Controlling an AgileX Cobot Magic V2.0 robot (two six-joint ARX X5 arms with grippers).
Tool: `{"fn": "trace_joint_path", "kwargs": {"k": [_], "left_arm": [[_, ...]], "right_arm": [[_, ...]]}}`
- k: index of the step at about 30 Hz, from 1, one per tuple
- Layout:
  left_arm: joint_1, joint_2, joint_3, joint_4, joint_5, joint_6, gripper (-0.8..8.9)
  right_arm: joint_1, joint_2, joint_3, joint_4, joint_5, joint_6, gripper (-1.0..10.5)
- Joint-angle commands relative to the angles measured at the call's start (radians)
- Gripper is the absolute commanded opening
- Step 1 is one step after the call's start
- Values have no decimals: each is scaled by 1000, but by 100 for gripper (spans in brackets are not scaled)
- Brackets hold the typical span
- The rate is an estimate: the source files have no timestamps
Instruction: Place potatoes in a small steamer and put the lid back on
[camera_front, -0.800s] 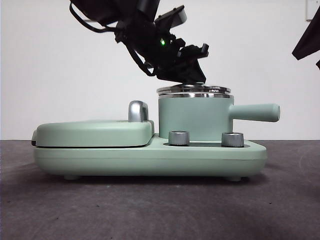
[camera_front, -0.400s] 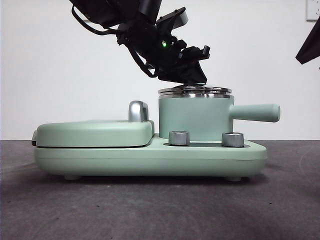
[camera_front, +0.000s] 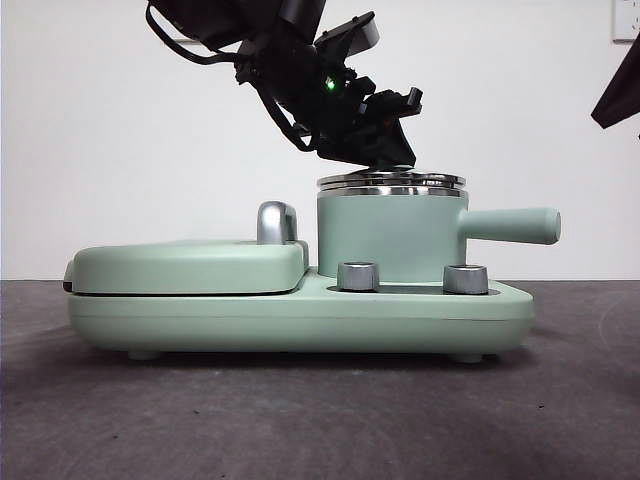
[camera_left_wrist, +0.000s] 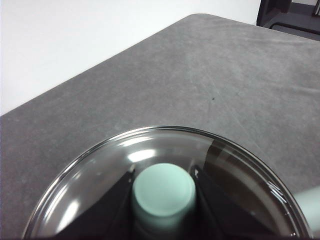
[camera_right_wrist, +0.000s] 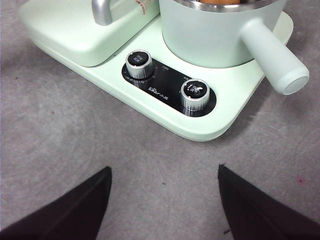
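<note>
A grey table (camera_front: 320, 420) carries a long mint-green cooker base (camera_front: 300, 315), the largest thing here and the landmark for the rest. On one end of the base lies a flat hinged grill plate (camera_front: 185, 265) with a chrome handle (camera_front: 277, 222) rising at its inner edge. On the other end stands the small steamer (camera_front: 390, 235), a mint-green pot whose straight side handle (camera_front: 510, 225) reaches out past the end of the base. Two steel dials (camera_right_wrist: 138, 63) sit on a black panel on the base's front edge, just in front of the pot.

The lid (camera_front: 390, 182) rests on the pot's steel rim and looks level in the front view. The left gripper (camera_front: 385, 150) comes down at a slant from above the grill plate, and its bulk blocks most of the lid's knob from the front. In the left wrist view its two jaws are closed against both sides of the mint-green knob (camera_left_wrist: 163, 192), gripping it, with the clear glass spreading around them.

The right gripper (camera_right_wrist: 162, 200) hangs well away from the base, above bare table in front of the dials, with its jaws spread wide and nothing between them.

The potato (camera_right_wrist: 220, 1) shows only as a thin orange strip inside the pot's rim, cut off by the edge of the right wrist view; its shape cannot be made out. In the left wrist view the glass shows only reflections.
</note>
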Motion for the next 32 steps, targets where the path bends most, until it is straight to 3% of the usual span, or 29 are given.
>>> {"fn": "trace_joint_path", "kwargs": {"k": [1, 32], "left_arm": [[-13, 0, 14, -24, 1, 8, 13], [-4, 49, 4, 44, 24, 19, 13]], "right_arm": [[6, 4, 6, 7, -1, 10, 329], [6, 4, 6, -17, 0, 10, 329]]}}
